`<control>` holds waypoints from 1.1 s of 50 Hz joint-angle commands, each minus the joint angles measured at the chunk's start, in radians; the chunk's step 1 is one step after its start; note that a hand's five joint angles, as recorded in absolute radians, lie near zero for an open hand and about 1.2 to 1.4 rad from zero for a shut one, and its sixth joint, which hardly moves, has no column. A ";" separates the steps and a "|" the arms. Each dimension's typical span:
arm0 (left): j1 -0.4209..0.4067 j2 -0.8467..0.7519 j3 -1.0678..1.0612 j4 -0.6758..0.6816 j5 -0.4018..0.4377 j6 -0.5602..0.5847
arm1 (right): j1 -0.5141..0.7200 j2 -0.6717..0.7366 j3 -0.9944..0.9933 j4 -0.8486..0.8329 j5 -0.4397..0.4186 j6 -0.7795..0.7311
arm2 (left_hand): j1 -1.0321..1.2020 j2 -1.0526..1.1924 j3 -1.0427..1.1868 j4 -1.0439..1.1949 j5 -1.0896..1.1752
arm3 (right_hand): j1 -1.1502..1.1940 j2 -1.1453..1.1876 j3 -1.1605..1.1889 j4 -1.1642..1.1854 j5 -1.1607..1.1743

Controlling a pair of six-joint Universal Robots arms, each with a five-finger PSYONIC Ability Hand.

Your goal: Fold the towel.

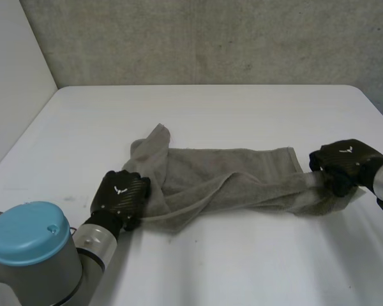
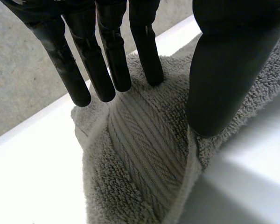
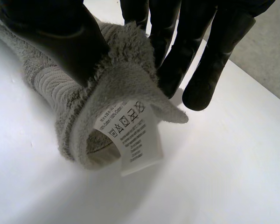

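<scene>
While left hand (image 1: 120,195) pinches towel (image 1: 230,173) end | right hand (image 1: 345,160) pinches opposite end | right wrist view: care label (image 3: 135,140)

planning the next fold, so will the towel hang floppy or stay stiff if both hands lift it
Likely floppy: the towel lies rumpled in soft folds between the left hand and right hand. Its thick looped pile probably grips well, so slipping from a pinch seems unlikely. It looks light, though the middle would probably droop when raised.
</scene>
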 commanded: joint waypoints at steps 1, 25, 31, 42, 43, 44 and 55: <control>0.001 0.015 -0.046 -0.013 0.001 0.000 | -0.057 -0.021 0.116 -0.082 -0.044 0.009 | 0.112 0.112 0.112 0.112 0.112 | 0.077 0.077 0.073 0.060 0.065; 0.035 0.132 -0.192 -0.010 0.006 -0.001 | -0.070 -0.010 0.208 -0.166 -0.052 0.009 | 0.197 0.198 0.197 0.197 0.197 | 0.077 0.077 0.073 0.060 0.065; 0.039 0.113 -0.192 -0.005 0.006 -0.001 | -0.070 -0.007 0.214 -0.168 -0.052 0.011 | 0.171 0.171 0.171 0.171 0.171 | 0.077 0.077 0.073 0.060 0.065; 0.076 0.029 -0.126 0.002 0.006 -0.001 | -0.070 -0.007 0.228 -0.189 -0.052 0.009 | 0.139 0.139 0.138 0.139 0.139 | 0.077 0.077 0.073 0.060 0.065; 0.079 0.012 -0.116 0.002 0.006 0.000 | -0.070 -0.007 0.229 -0.191 -0.052 0.009 | 0.139 0.139 0.138 0.139 0.139 | 0.077 0.077 0.073 0.060 0.065; 0.081 -0.003 -0.106 0.002 0.006 0.000 | -0.070 -0.007 0.229 -0.191 -0.052 0.009 | 0.141 0.142 0.141 0.142 0.141 | 0.077 0.077 0.073 0.060 0.065; 0.090 -0.061 -0.024 0.002 0.006 0.002 | -0.074 -0.006 0.231 -0.204 -0.052 0.008 | 0.188 0.189 0.188 0.188 0.188 | 0.077 0.077 0.073 0.060 0.065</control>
